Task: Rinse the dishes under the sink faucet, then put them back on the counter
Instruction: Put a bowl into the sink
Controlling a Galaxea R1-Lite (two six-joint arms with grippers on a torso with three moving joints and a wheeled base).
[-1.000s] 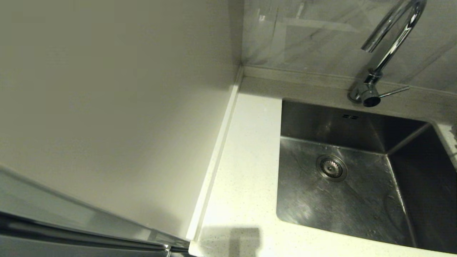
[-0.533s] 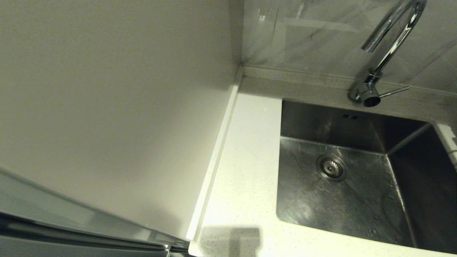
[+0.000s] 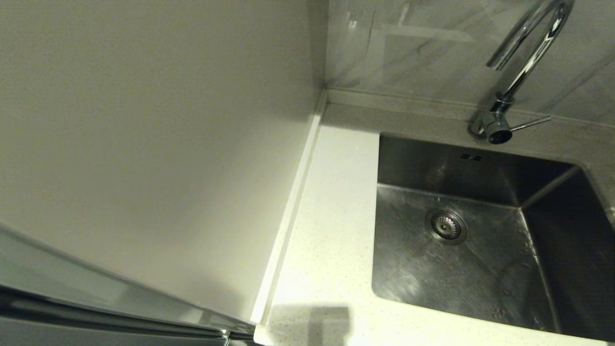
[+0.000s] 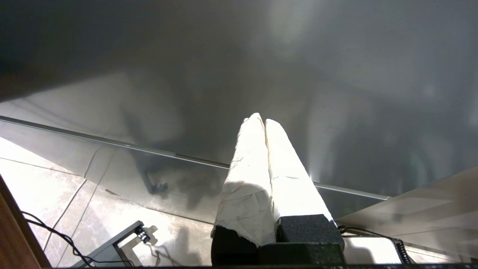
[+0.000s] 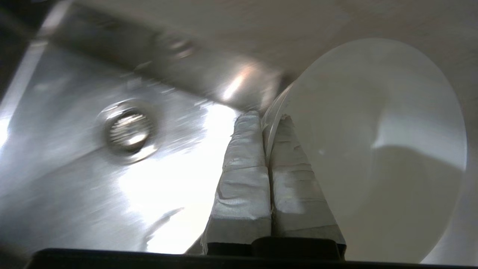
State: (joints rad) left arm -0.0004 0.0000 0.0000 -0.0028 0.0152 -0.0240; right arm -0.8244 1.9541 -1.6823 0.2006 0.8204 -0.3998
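Dishes are represented by a single whitish bowl (image 5: pixel 373 149), a smooth, round, shallow piece seen only in the right wrist view; it is held beside the sink, its thin rim pinched between the taped fingers of the right gripper (image 5: pixel 267 117). Taking the sink (image 3: pixel 480 269) as landmark and going left to right in the head view: far to its left stands a plain, matte cream wall panel (image 3: pixel 144 134), with a glossy dark slanted surface (image 3: pixel 72 298) below it. Just left of the sink runs a strip of the counter (image 3: pixel 331 216), off-white and finely speckled, with a low raised edge against the panel. The sink itself is a square-cornered basin of brushed steel, streaked and dotted with water drops, with a round ribbed drain strainer (image 3: pixel 446 226) on its floor and two small overflow slots (image 3: pixel 471 157) in its back wall. Behind the sink, towards its right, rises the faucet (image 3: pixel 521 72), a shiny chrome gooseneck with a thin straight lever. The left gripper (image 4: pixel 260 118) hangs away from the sink over a tiled floor, its paper-wrapped fingers pressed together on nothing.
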